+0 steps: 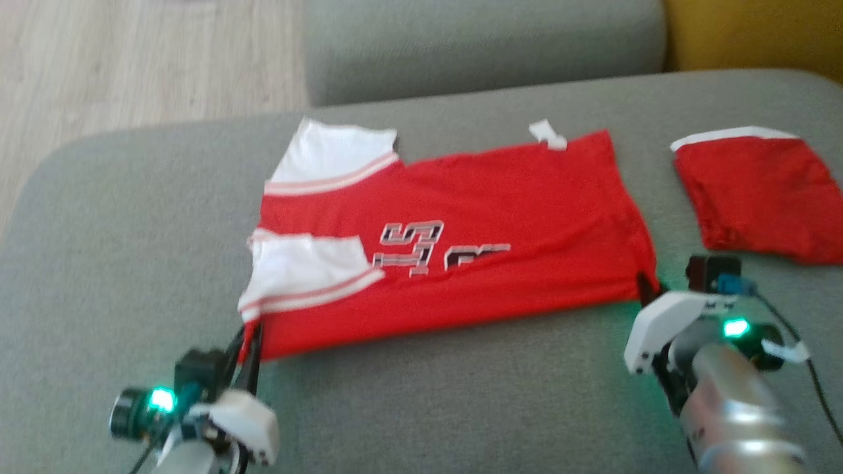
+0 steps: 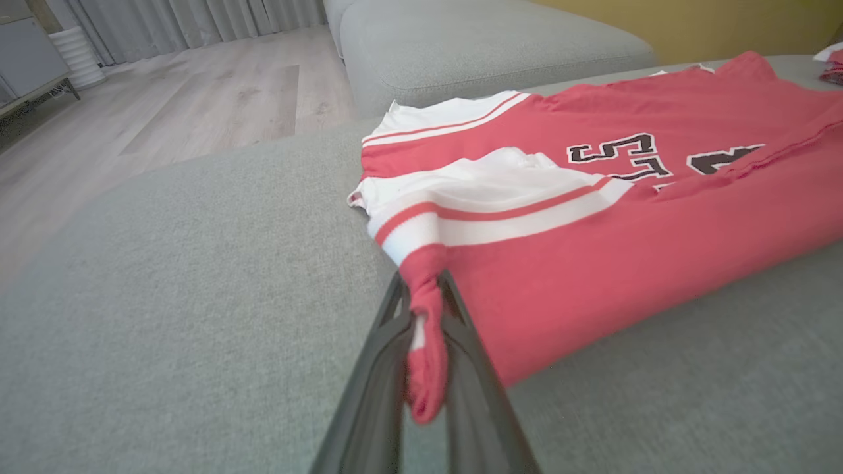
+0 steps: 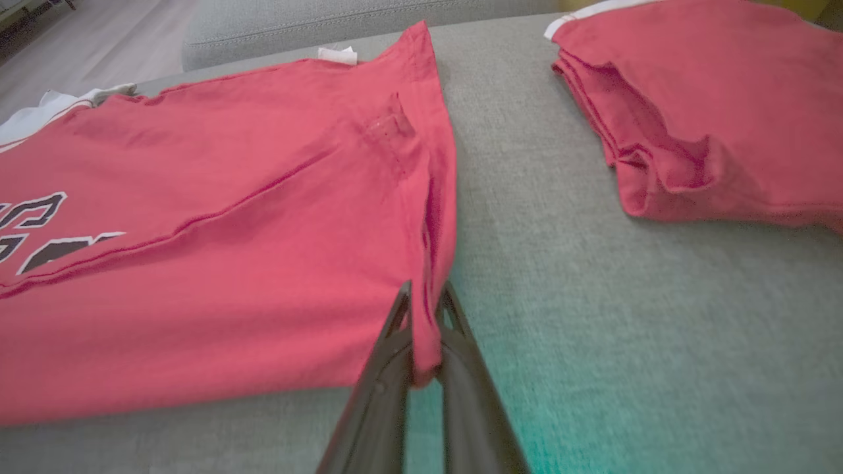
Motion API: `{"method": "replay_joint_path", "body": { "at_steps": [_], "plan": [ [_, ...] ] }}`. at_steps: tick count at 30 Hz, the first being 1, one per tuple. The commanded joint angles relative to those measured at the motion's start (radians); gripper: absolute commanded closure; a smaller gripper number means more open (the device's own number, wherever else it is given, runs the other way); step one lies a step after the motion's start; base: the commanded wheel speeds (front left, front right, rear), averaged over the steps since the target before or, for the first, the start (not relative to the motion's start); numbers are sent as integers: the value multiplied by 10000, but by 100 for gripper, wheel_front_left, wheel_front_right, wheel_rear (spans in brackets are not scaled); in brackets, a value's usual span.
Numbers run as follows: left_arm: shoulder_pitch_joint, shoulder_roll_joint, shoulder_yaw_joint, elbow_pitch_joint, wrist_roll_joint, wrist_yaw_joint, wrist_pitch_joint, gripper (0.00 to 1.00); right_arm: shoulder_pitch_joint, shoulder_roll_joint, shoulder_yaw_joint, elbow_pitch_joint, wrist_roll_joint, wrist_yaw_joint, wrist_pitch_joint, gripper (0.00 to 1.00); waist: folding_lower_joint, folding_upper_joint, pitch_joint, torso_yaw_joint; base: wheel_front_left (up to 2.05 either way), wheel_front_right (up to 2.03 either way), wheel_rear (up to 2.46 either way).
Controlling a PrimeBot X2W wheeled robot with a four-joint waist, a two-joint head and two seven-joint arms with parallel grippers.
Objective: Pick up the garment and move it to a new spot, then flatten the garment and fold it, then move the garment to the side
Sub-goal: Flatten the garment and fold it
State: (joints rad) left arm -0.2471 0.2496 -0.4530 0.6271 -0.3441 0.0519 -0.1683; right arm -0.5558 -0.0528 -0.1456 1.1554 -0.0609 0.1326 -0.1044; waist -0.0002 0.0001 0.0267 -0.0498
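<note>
Head view: jersey (image 1: 474,217), red with white sleeves, partly folded on the grey couch (image 1: 132,230). The left gripper (image 1: 250,342) is clamped on its near left corner and the right gripper (image 1: 649,286) on its near right corner, and a folded red cloth (image 1: 757,191) lies apart to the right. Left wrist view: fingers (image 2: 375,368) closed on a bunched red corner just below a white sleeve. Right wrist view: fingers (image 3: 375,408) pinching the jersey's hem corner, with the folded red cloth apart at upper right.

Numerals (image 1: 421,249) on jersey (image 1: 520,197) partly hidden under fold; second red garment (image 1: 757,191) cut off at right edge.
</note>
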Motion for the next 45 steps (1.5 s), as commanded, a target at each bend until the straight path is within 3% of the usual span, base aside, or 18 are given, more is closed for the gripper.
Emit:
{"method": "replay_joint_path", "body": {
  "at_steps": [1, 4, 8, 25, 26, 27, 28, 29, 30, 31, 39, 45],
  "plan": [
    [-226, 442, 386, -317, -76, 24, -27, 100, -168, 26, 312, -309, 125, -19, 7, 100, 2, -1, -304, -218, 0, 0, 0],
    [244, 588, 497, -725, -249, 126, 76, 100, 187, 26, 740, -584, 331, -19, 366, 100, 2, -1, -431, -323, 0, 0, 0],
    [767, 779, 392, -1409, -276, 194, 439, 100, 814, 26, 580, -1420, 213, -19, 943, 100, 2, -1, -549, -320, 0, 0, 0],
    [1183, 1016, -18, -2488, -344, 226, 1385, 100, 3832, 26, 723, -6578, 1111, -19, 3276, 100, 2, -1, -419, -211, 0, 0, 0],
    [1182, 1005, -44, -2490, -367, 205, 1434, 100, 3930, 26, 671, -6831, 1095, -19, 3278, 33, 2, -1, -394, -213, 0, 0, 0],
    [1175, 1001, -61, -2495, -377, 204, 1464, 100, 4017, 26, 611, -7046, 1147, -19, 3288, 0, 2, -1, -370, -216, 0, 0, 0],
    [1159, 1001, -67, -2506, -371, 224, 1464, 71, 4075, 26, 600, -7262, 1212, -19, 3261, 0, 2, -1, -340, -221, 0, 0, 0],
    [1159, 1001, -67, -2506, -371, 224, 1464, 71, 4075, 26, 600, -7262, 1212, -19, 3261, 0, 2, -1, -340, -221, 0, 0, 0],
    [1132, 997, -55, -2524, -359, 266, 1421, 32, 4109, 26, 595, -7497, 1245, -19, 3157, 0, 2, -1, -307, -229, 0, 0, 0],
    [1089, 983, -20, -2551, -348, 333, 1347, 0, 4127, 26, 610, -7747, 1239, -19, 2989, 0, 2, -1, -274, -239, 0, 0, 0],
    [312, 472, 470, -2966, -307, 839, -330, 0, 4027, 26, 1123, -9332, 1339, -19, 616, 0, 2, -1, 187, -313, 0, 0, 0],
    [-764, 67, 1027, -3585, -294, 521, -914, 0, 3791, 26, 1437, -9297, 1976, -19, -771, 0, 2, -1, 930, -648, 0, 0, 0]
  ]
}}
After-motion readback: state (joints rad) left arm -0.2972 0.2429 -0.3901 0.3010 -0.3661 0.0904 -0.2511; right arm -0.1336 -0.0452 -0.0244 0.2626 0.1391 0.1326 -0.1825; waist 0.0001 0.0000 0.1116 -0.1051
